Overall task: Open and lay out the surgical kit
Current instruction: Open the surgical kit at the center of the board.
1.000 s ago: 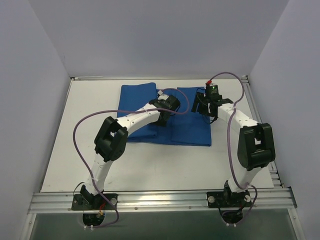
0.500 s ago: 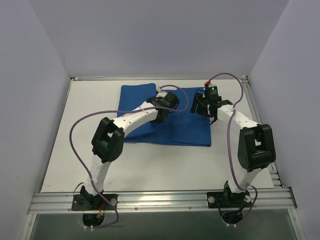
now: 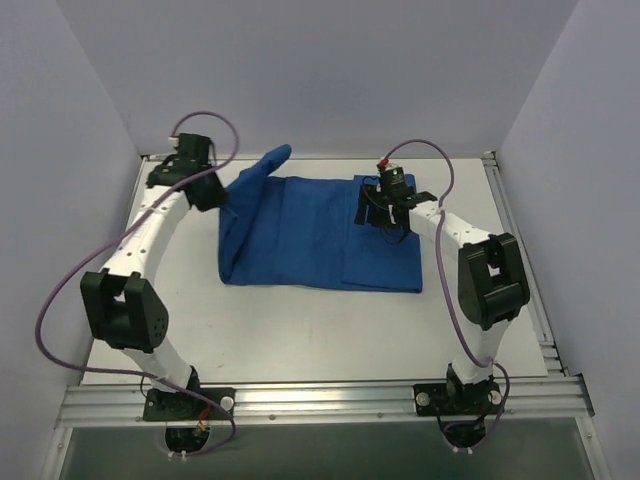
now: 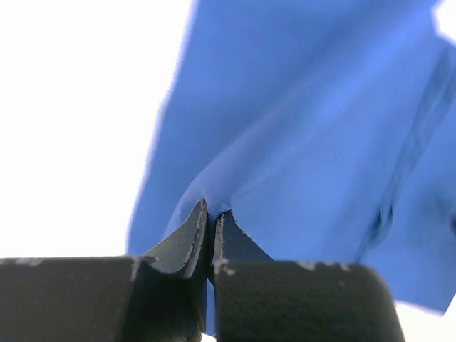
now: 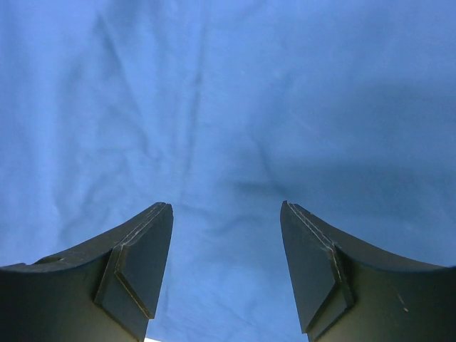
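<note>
the blue cloth wrap (image 3: 310, 240) lies on the white table (image 3: 300, 335) in the upper middle of the top view, its long axis running left to right across the frame. its lower edge is nearly straight and its right edge is square. the left part is pulled up into a raised fold whose pointed corner (image 3: 279, 153) aims at the upper right, close to the back wall.

bare table fills the whole lower half of that frame, between the wrap's lower edge and the arm bases. a narrower bare strip runs between the wrap's right edge and the right-hand rail (image 3: 515, 240). at the left, the gap to the side wall is tight and the left arm occupies it.

the left gripper (image 3: 212, 192) sits at the wrap's left edge. in its wrist view the left gripper (image 4: 211, 214) is clenched, with a pinch of the blue cloth (image 4: 306, 121) between its tips.

the right gripper (image 3: 388, 222) is over the wrap's upper right part. in its wrist view the right gripper (image 5: 226, 206) is spread wide, grasping nothing, with creased cloth (image 5: 228, 92) filling the frame beneath.
</note>
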Controlling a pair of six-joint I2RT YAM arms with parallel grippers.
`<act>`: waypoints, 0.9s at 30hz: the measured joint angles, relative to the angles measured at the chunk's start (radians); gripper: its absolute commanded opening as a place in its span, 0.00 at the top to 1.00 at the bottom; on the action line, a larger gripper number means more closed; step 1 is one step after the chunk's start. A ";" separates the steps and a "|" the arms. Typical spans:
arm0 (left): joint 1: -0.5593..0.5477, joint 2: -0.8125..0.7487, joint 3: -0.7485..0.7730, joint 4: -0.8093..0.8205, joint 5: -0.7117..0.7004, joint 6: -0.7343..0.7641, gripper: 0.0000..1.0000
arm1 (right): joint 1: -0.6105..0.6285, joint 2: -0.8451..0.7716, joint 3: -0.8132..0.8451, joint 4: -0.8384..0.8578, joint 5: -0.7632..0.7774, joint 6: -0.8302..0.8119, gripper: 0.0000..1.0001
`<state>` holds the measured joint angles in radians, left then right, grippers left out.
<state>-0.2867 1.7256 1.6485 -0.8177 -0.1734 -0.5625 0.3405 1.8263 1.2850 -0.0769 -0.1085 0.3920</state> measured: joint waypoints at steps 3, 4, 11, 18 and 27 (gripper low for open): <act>0.224 -0.067 -0.060 0.010 0.047 0.004 0.97 | 0.024 0.031 0.048 -0.006 0.008 -0.001 0.38; 0.292 -0.081 -0.088 0.014 0.051 0.006 0.96 | 0.035 0.039 0.061 -0.011 0.015 0.000 0.38; 0.539 -0.173 -0.324 0.020 0.077 0.010 0.05 | 0.136 0.151 0.216 -0.082 0.102 0.005 0.36; 0.506 -0.245 -0.339 0.021 0.054 0.048 0.02 | 0.248 0.262 0.307 -0.179 0.253 0.014 0.36; 0.380 -0.237 -0.330 0.022 0.037 0.063 0.00 | 0.312 0.383 0.402 -0.301 0.457 0.037 0.45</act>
<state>0.0937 1.4887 1.3186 -0.7956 -0.1368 -0.4992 0.6525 2.2093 1.6867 -0.3779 0.3485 0.4294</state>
